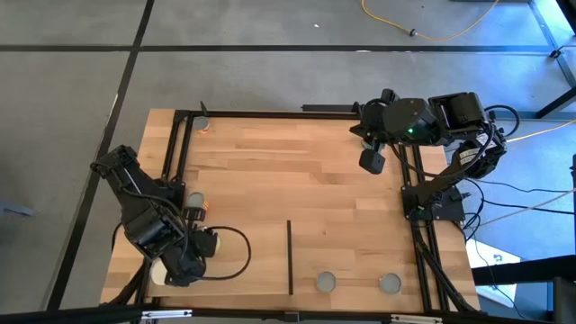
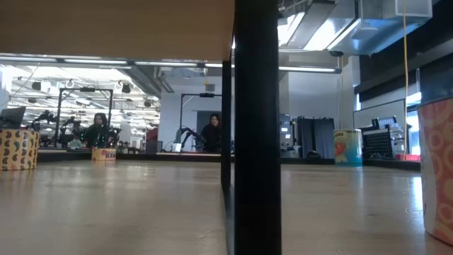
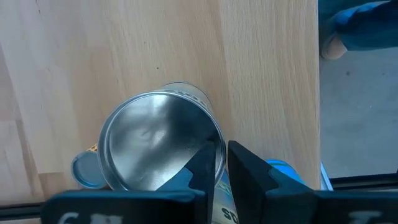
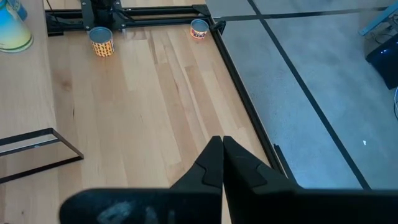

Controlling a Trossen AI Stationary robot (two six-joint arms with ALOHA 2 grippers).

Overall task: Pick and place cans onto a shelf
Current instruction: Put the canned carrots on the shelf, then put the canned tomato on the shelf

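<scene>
Standing upright: two grey-topped cans (image 1: 326, 282) (image 1: 389, 283) right of black strip (image 1: 290, 256).

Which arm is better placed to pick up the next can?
Left. The left gripper hangs right over a metal-topped can; the right gripper is shut above the tabletop, with a can near it.

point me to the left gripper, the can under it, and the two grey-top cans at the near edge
left gripper (image 3: 221, 163), left wrist view: between its fingertips.
can under it (image 3: 155, 146), left wrist view: grey metal top.
two grey-top cans (image 1: 326, 282), high view: top of the left one.
</scene>
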